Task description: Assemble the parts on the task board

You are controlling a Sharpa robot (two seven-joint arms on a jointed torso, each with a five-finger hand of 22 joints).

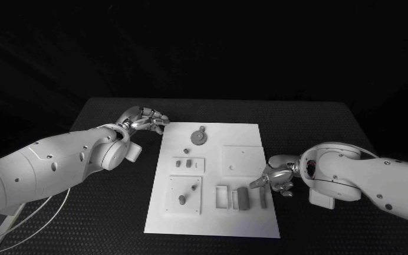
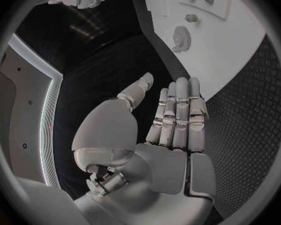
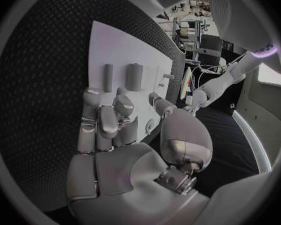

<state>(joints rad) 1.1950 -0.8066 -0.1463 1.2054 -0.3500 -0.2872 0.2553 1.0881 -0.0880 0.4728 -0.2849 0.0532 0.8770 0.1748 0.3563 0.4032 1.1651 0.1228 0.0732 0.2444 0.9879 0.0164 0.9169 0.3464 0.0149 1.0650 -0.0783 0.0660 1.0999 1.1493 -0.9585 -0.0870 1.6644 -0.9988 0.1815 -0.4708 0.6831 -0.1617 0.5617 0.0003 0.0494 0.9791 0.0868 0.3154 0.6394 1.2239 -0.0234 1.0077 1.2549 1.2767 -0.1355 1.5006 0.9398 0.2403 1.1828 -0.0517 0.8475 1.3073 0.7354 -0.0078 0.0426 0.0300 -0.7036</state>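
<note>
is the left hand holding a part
No, the left hand holds nothing, its fingers straight over the black table beside the board.

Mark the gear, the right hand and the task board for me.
gear [image 1: 199, 136], head view, on its round face.
right hand [image 1: 273, 179], head view, on the middle of the hand.
task board [image 1: 242, 231], head view, on a bare near part of the white plate.
</note>
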